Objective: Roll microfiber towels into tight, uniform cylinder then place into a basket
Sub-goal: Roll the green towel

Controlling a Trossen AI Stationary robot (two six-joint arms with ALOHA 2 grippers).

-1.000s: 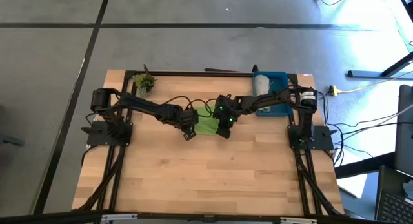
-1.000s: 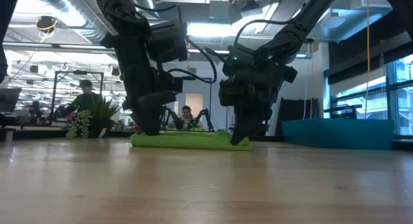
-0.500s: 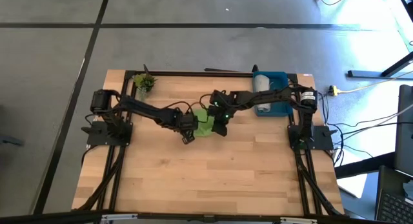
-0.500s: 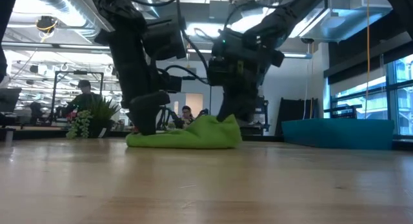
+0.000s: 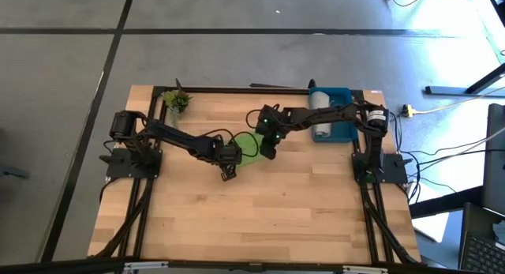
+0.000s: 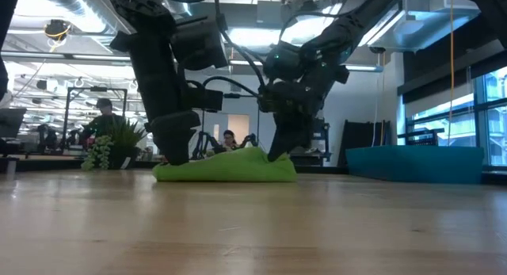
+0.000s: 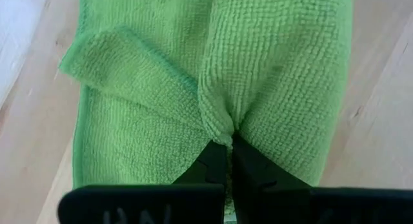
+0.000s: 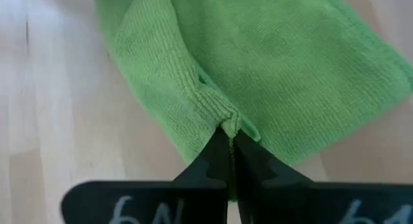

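Note:
The bright green towel [image 5: 248, 145] lies bunched on the table's middle, humped in the low view [image 6: 226, 167]. My left gripper [image 5: 228, 162] is shut on its left end, as the left wrist view [image 7: 226, 145] shows. My right gripper [image 5: 267, 147] is shut on its right end, as the right wrist view [image 8: 231, 137] shows. The blue basket [image 5: 341, 120] stands at the far right, with the rolled light grey towel [image 5: 319, 110] lying in it. My left gripper pinches a puckered fold [image 7: 218, 124] of the green towel between its two fingertips, slanting down from the table's left. The cloth around the fold rests on the table, with a corner flap turned over beside it. My right gripper pinches a folded edge [image 8: 227, 121] of the green towel between its two fingertips, slanting down from the table's right. That edge is raised into a ridge; the cloth beyond it lies on the table.
A small green plant [image 5: 177, 100] stands at the far left of the table, also in the low view [image 6: 111, 144]. The basket's wall [image 6: 420, 162] rises at the right in the low view. Bare wood stretches toward the near edge [image 5: 252, 219].
My right gripper has gone toward the table's left and far edge with the towel's right end, raising it and folding it over. The towel, flat a second ago, now stands humped and shorter. My left gripper has stayed shut on the left end, shifting slightly left.

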